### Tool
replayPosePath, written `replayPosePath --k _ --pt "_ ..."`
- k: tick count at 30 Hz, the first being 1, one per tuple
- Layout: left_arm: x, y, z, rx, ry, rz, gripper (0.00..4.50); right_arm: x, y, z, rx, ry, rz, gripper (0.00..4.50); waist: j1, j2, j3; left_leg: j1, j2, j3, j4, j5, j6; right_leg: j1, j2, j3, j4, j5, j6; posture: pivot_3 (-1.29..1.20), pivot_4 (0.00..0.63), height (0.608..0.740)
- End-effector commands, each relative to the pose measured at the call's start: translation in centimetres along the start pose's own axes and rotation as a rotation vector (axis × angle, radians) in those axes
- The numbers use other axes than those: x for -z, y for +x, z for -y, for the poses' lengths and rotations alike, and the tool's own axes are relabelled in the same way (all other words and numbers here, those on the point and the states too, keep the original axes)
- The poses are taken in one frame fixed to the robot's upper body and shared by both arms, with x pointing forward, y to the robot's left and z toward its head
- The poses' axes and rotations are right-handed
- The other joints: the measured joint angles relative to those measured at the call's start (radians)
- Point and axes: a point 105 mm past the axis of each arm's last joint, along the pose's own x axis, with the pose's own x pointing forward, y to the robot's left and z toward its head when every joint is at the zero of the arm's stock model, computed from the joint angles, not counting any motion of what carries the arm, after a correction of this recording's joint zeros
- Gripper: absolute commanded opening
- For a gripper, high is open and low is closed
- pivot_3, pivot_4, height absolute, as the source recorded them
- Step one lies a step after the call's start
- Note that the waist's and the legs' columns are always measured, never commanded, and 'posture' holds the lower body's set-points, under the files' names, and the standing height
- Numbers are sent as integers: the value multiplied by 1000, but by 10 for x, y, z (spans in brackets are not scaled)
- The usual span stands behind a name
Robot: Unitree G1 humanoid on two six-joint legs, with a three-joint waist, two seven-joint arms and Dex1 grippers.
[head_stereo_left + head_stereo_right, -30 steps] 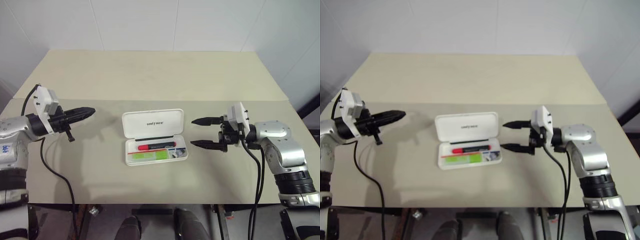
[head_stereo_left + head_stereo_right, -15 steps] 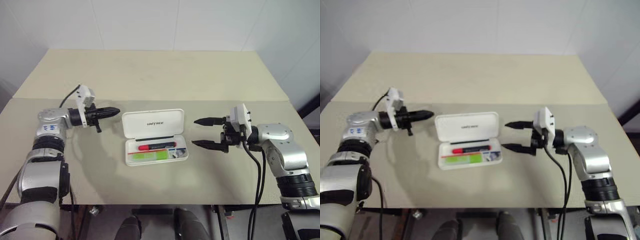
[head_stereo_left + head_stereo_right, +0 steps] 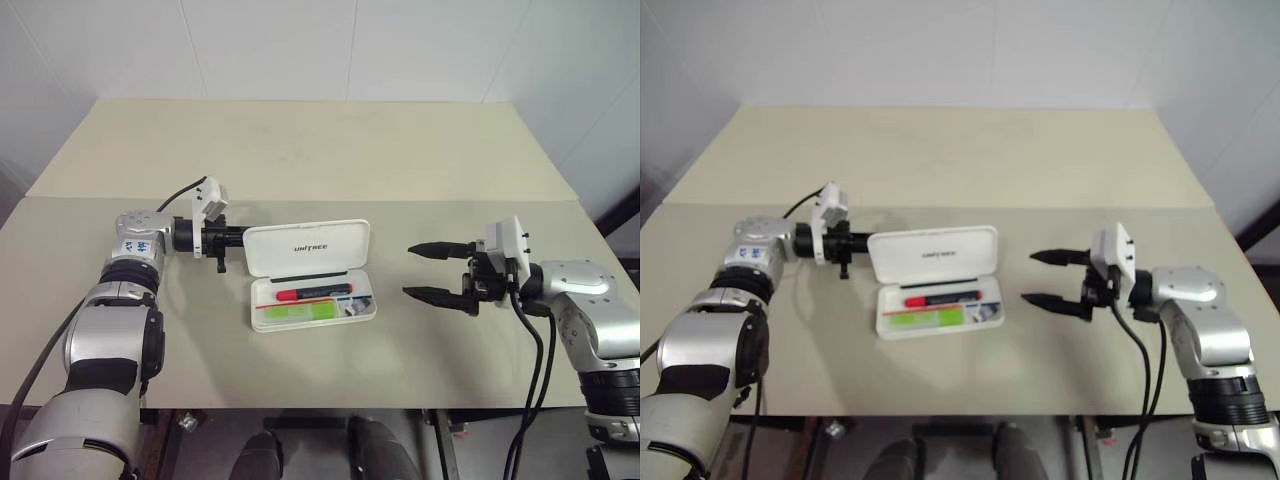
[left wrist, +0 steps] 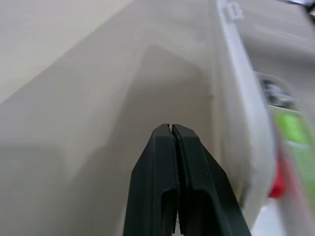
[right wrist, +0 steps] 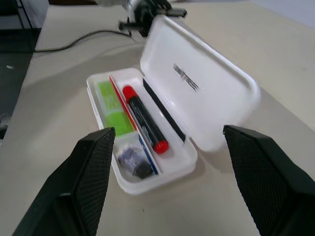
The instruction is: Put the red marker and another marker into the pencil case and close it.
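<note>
The white pencil case (image 3: 311,272) sits open mid-table with the red marker (image 3: 312,293) and flat green block (image 3: 291,312) inside, its light, hard, slippery lid best pushed from the back by the squeezed-shut left gripper (image 3: 240,236) at 9 o'clock, while the right gripper (image 3: 436,270) waits wide open and empty at 3 o'clock.

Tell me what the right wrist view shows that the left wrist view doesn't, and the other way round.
Right wrist view alone: the whole open pencil case with its lid lettering, the full red marker beside the flat green block, and the open right gripper. Left wrist view alone: the shut left gripper seen close up, tips at the back of the raised lid. Both: the case, marker, green block and table.
</note>
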Motion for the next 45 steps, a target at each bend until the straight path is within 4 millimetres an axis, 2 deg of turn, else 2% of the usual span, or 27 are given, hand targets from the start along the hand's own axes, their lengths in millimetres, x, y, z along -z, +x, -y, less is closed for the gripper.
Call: replayPosePath --k 1,6,10,15,21,33,39,45 --pt "-16 -3 12 125 101 -18 57 -12 -10 4 27 -45 19 4500 0 0 0 0 0 0 0 0 0 0 0 0 0 0 0 0 150 740" --pt "-11 -1 30 226 165 -98 57 -11 -12 7 33 -39 17 4500 -5 0 0 1 0 0 0 0 0 0 0 1 1 0 0 0 150 740" --pt "0 8 49 337 255 -176 57 -7 -8 8 13 -33 15 4500 -2 0 0 1 0 0 1 0 0 0 0 2 1 0 0 0 150 740" --pt "4 16 60 414 324 -210 57 -8 -4 9 6 -34 29 4500 2 0 0 1 0 0 2 0 0 0 0 2 1 0 0 0 150 740" --pt "15 21 61 450 412 -291 57 -7 -5 7 4 -32 33 4500 2 0 0 1 0 0 1 0 0 0 0 2 0 0 0 0 150 740" --pt "24 29 60 504 521 -366 57 -7 -13 3 -71 -31 100 4500 2 0 0 2 0 0 2 0 0 2 0 2 1 0 0 0 150 740" --pt "29 29 61 540 562 -416 57 -1 -15 18 -88 -39 99 4500 -1 0 0 2 -1 1 3 1 1 3 0 3 1 0 0 0 150 740" --pt "29 31 59 545 616 -437 57 -4 -10 29 -95 -74 91 4500 -1 0 0 3 -1 1 3 1 1 3 0 3 1 0 0 0 150 740"
